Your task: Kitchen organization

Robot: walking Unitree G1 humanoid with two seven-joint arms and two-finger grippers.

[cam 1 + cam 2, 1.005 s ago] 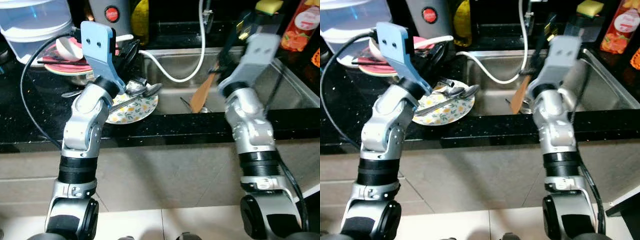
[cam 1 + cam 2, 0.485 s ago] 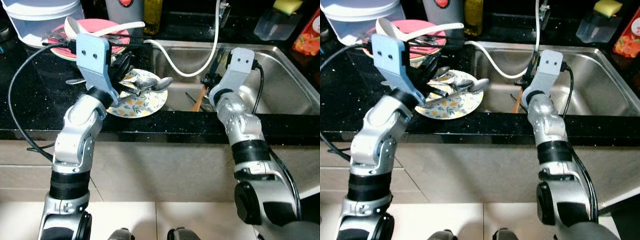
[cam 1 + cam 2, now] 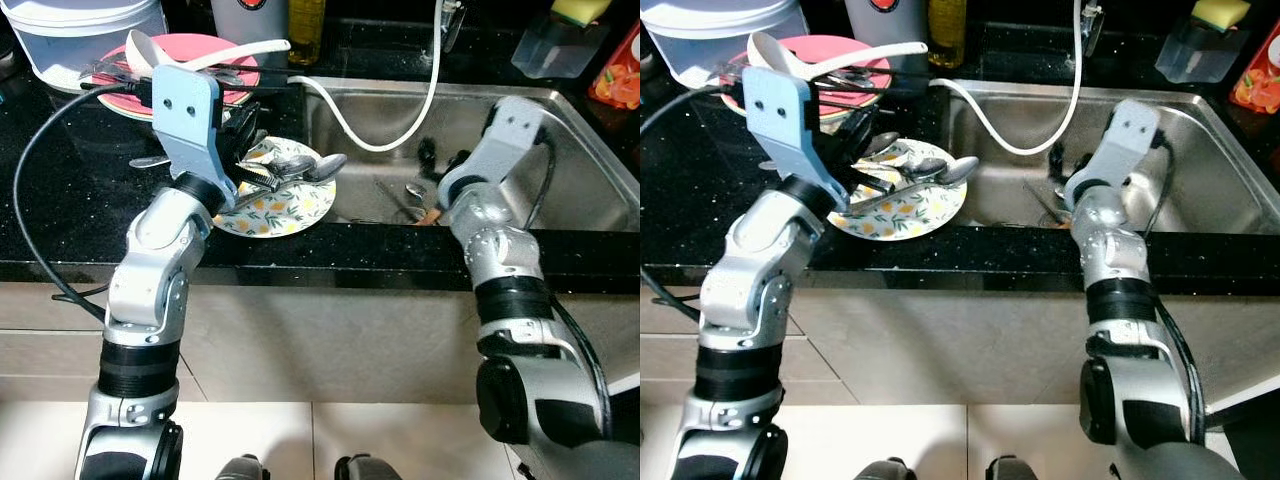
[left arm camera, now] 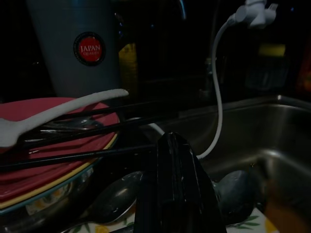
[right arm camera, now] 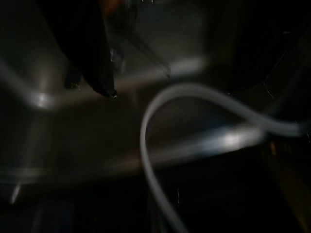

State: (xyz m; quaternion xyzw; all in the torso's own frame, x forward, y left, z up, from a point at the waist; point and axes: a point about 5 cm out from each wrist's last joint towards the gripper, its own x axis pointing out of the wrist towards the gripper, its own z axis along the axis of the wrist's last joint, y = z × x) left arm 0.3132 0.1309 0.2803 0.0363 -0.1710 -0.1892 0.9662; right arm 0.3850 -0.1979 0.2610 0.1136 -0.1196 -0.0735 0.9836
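Right hand point(image 3: 1058, 160) down inside the stainless steel sink point(image 3: 1200, 190), nearer than the left to the wooden spatula point(image 3: 430, 215) and loose cutlery lying flat on the basin floor just beside it; finger spread impossible to tell, wrist view too blurred. Left hand point(image 3: 245, 135) over the flowered plate point(image 3: 300, 208) on the black desk point(image 3: 60, 200), fingers narrow among the metal spoons point(image 3: 310, 168), grip unclear.

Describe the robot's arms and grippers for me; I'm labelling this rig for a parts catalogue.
Both arms are silver metal with rounded joints and black ribbed bands. The left arm carries a pale blue wrist plate with two small holes; a black cable loops from it. The right arm has a grey wrist plate and a black cable. Each gripper has long black fingers, as on the left gripper.
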